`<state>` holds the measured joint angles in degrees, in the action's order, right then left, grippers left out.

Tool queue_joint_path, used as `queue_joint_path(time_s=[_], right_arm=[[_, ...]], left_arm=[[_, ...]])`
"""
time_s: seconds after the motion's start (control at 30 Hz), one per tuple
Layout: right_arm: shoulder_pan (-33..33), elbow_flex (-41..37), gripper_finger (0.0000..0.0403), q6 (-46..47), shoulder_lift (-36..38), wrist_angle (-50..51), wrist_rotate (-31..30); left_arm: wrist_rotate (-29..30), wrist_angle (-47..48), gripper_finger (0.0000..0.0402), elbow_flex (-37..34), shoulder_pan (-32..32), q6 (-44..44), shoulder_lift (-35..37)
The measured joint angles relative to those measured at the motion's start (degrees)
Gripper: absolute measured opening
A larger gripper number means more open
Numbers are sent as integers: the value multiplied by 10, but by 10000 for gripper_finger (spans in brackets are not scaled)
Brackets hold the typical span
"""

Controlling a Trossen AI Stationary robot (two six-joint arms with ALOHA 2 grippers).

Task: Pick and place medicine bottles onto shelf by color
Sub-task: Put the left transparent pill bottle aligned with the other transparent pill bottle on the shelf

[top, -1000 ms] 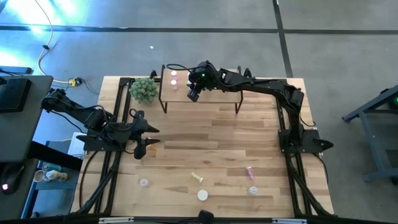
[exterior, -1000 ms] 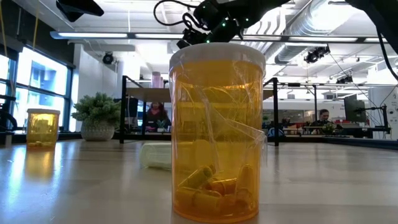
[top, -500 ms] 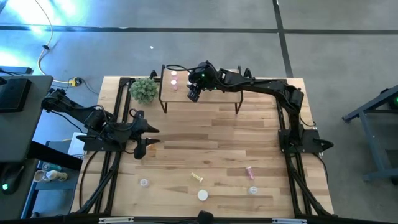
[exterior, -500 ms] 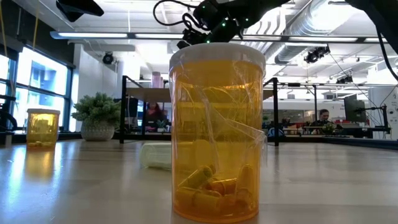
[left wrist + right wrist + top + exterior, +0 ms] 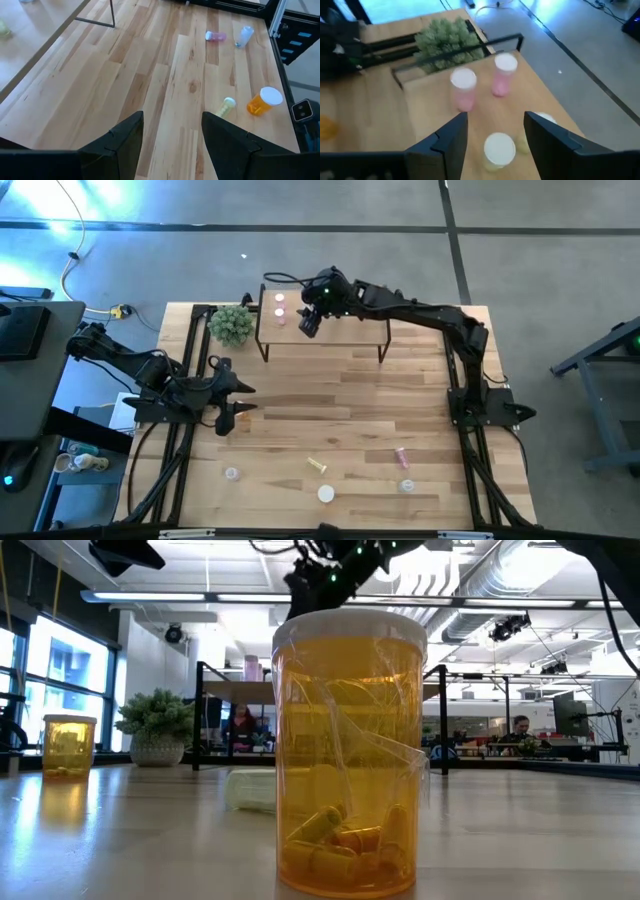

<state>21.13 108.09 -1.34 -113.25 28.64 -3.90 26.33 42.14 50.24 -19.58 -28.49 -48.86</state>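
Closest to the low camera stands an orange bottle (image 5: 349,752), upright, its long axis vertical, translucent amber plastic under a white cap, small capsules heaped at its bottom. From above it shows as a white disc (image 5: 326,493) at the table's near edge. Just behind it a yellow-green bottle (image 5: 317,466) lies on its side, axis diagonal across the wood grain. To the right a pink bottle (image 5: 401,455) also lies flat, with a pale clear one (image 5: 407,486) nearer the edge; another clear one (image 5: 232,474) sits to the left.

My left gripper (image 5: 171,141) waits over the table's left side, its dark fingers apart and empty.

Farther back, my right gripper (image 5: 495,131) hovers above the shelf (image 5: 345,329), a light-wood board on thin black legs, fingers spread with nothing between them. Under it, two pink bottles (image 5: 464,89) stand upright with white caps, and a yellow-green one (image 5: 499,149) stands nearer my fingers. A bushy green plant (image 5: 232,324) sits beside the shelf.
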Motion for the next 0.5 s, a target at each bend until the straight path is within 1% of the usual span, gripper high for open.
queue_joint_path(time_s=[0.2, 0.3, 0.5], right_arm=[[-20, 81, 186, 1, 1, 115, 40], [-40, 114, 186, -15, 1, 192, 46], [-83, 133, 186, -28, 1, 289, 40]], left_arm=[[-2, 4, 193, -1, -19, -26, -12], [-2, 5, 193, -7, -41, -45, -23], [-2, 5, 193, -52, -102, -140, -42]])
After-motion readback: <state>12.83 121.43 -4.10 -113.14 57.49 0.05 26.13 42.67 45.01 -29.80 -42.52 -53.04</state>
